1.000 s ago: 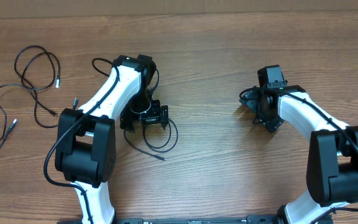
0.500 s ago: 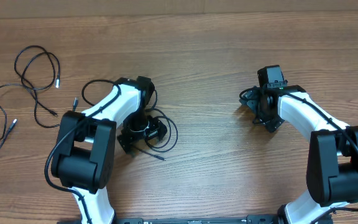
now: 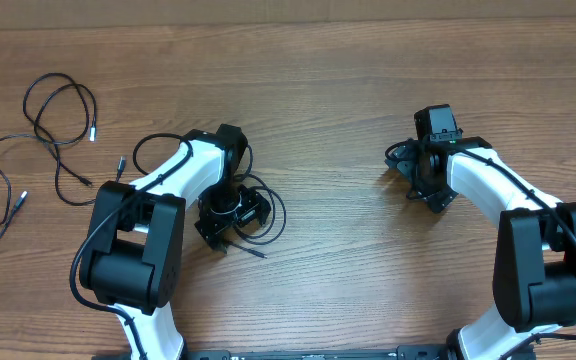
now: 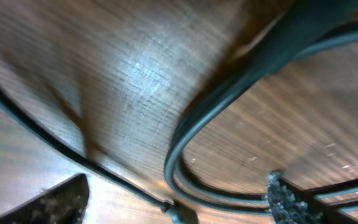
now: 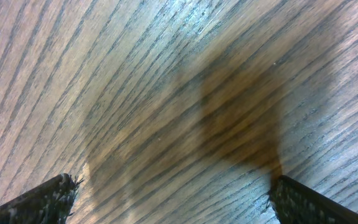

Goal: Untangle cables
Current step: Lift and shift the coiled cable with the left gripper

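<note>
A thin black cable (image 3: 280, 228) lies in a loose loop on the wood near the table's middle left. My left gripper (image 3: 230, 217) is down on that loop. In the left wrist view its jaws stand open; a doubled curve of the cable (image 4: 182, 146) and a small plug (image 4: 180, 213) lie between the fingertips (image 4: 58, 200). More cables lie apart at the far left: a looped one with a silver tip (image 3: 92, 118) and a long one (image 3: 18, 200). My right gripper (image 3: 421, 182) is open over bare wood (image 5: 166, 93), away from all cables.
The wooden table (image 3: 348, 100) runs to a far edge along the top of the overhead view. Both arm bases stand at the near edge, with thicker black leads running along the arms.
My left gripper has moved toward the near edge and turned, settling lower onto the cable loop. The right arm and the far-left cables have not moved.
</note>
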Motion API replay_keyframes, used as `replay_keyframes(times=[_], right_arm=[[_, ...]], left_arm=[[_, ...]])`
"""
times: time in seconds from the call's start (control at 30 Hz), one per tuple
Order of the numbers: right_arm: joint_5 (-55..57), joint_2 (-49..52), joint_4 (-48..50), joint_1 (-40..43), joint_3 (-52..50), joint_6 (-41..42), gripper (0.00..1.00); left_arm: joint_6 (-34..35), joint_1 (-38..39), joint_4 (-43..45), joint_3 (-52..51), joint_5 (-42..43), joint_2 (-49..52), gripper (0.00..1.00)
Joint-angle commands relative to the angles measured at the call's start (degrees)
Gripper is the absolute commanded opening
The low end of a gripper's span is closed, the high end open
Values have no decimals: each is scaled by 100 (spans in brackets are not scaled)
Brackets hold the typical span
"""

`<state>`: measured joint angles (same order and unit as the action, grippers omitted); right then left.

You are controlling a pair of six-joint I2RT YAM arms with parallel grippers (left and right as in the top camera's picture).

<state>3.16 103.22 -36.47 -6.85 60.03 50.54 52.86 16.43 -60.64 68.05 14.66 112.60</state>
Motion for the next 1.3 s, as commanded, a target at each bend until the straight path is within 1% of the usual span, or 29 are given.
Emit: replay_keyframes(times=[0.0,0.03,0.07,0.1,0.13,0.17,0.3,0.4,0.47,0.5,0.53,0.57,0.6,0.67,0.7,0.73,0.77,0.8,0.87,0.93,0.97,1.0,1.07,1.13,1.17,1.2,1.23,1.27], right_arm=[[-199,44,17,-15,-79,46,100],[-199,44,17,-15,-79,46,100],[-199,44,17,-15,-76,46,100],[-199,44,17,-15,-79,46,100],[-199,44,17,-15,-79,46,100],[-199,44,17,-15,-76,46,100],[-199,44,17,-15,-79,46,100],[-199,44,17,-15,-79,46,100],[-199,44,17,-15,-76,46,100],[-199,44,17,-15,-79,48,100],[-199,44,17,-15,-79,46,100],[-199,44,15,-15,-76,46,100],[-199,44,17,-15,-79,46,100],[-199,44,17,-15,-76,46,100],[-199,44,17,-15,-79,46,100],[-199,44,17,-15,-79,46,100],[-199,44,17,-15,-79,46,100],[-199,44,17,-15,-79,46,100],[-199,44,17,-15,-76,46,100],[-199,44,17,-15,-76,46,100],[-199,44,17,-15,-79,46,100],[-199,44,17,-15,-79,48,100],[-199,44,17,-15,-79,46,100],[-199,44,17,-15,-79,46,100],[-199,44,17,-15,-79,46,100],[-199,44,17,-15,-76,46,100],[-199,44,17,-15,-76,46,100],[-199,44,17,-15,-76,46,100]], left_arm=[[1034,55,151,-498,-444,378,92],[1285,52,240,-601,-308,378,89],[1318,52,474,-732,52,378,77],[1318,63,597,-785,155,378,66],[1318,92,715,-828,190,378,26],[1318,96,717,-833,190,378,4],[1261,96,844,-833,190,378,4],[828,44,1228,-824,197,378,4],[326,-37,1495,-782,201,378,4],[-378,-125,1574,-647,341,378,4],[-1917,-315,1565,-264,905,376,4],[-2686,-481,1403,131,1086,376,4],[-2796,-553,1252,321,1045,376,4],[-3123,-782,459,1187,308,376,4],[-3200,-782,190,1440,-160,376,4],[-3342,-767,68,1561,-345,376,4],[-3727,-730,-81,1679,-494,376,4],[-4118,-723,-197,1709,-503,376,4],[-4310,-723,-273,1709,-326,376,4],[-4999,-706,-181,1709,481,376,4],[-5139,-686,-116,1709,693,376,4],[-5139,-651,-55,1707,811,376,5],[-5139,-549,-68,1705,852,376,5],[-5134,-398,-59,1580,839,378,8],[-5104,-313,-50,1447,723,378,31],[-4968,-273,-94,1408,442,378,96],[-4852,-273,-120,1408,199,378,100],[-4854,-295,-81,1423,142,376,94]])
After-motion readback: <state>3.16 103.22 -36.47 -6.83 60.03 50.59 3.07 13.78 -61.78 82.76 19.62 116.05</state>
